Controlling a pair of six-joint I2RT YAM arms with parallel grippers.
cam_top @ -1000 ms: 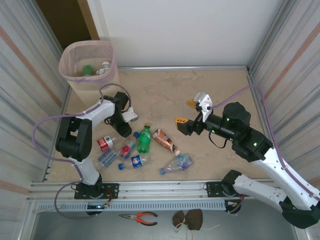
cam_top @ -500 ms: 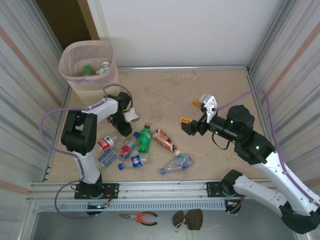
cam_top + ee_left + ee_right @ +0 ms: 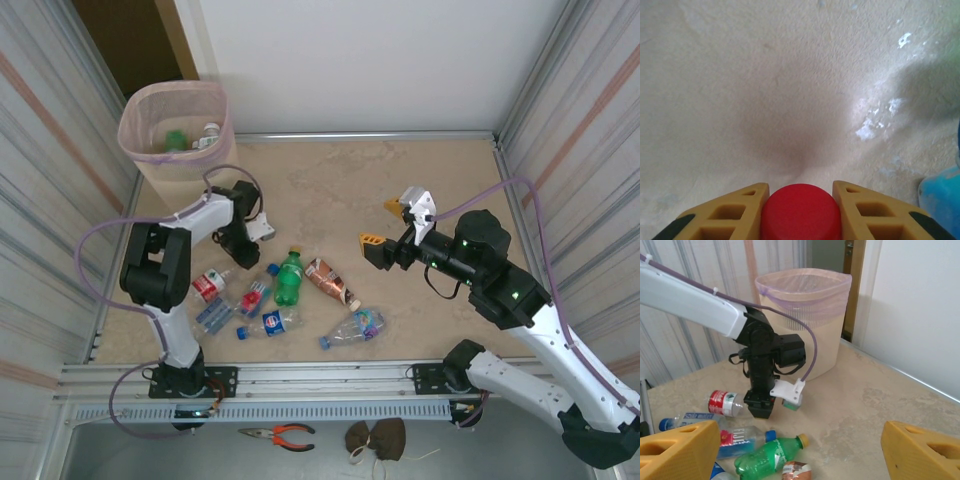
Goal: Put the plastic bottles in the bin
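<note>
Down low over the pale stone table (image 3: 340, 180) with the left gripper (image 3: 800, 186), yellow fingers (image 3: 737, 202) clamped tight on a red cap (image 3: 801, 215), bare tabletop just beyond and a blurred blue shape at the right edge. The red-labelled bottle owns that cap; from above, sits just beside the Fiji bottle (image 3: 252, 297). Holds the right gripper (image 3: 381, 224) raised over the middle of the table, fingers wide apart with nothing between them, well apart from the litter. Loose plastic bottles (image 3: 268, 323) lying on their sides near the front edge, between the two arms: among them a green bottle (image 3: 289, 280) with a yellow cap, a brown-labelled bottle (image 3: 333, 283) just beside it, and a clear bottle (image 3: 355, 326) with a purple label nearest the right arm. In the far left corner, upright: the bin (image 3: 135, 105), pale pink, bag-lined, with a green bottle and a clear one already inside.
</note>
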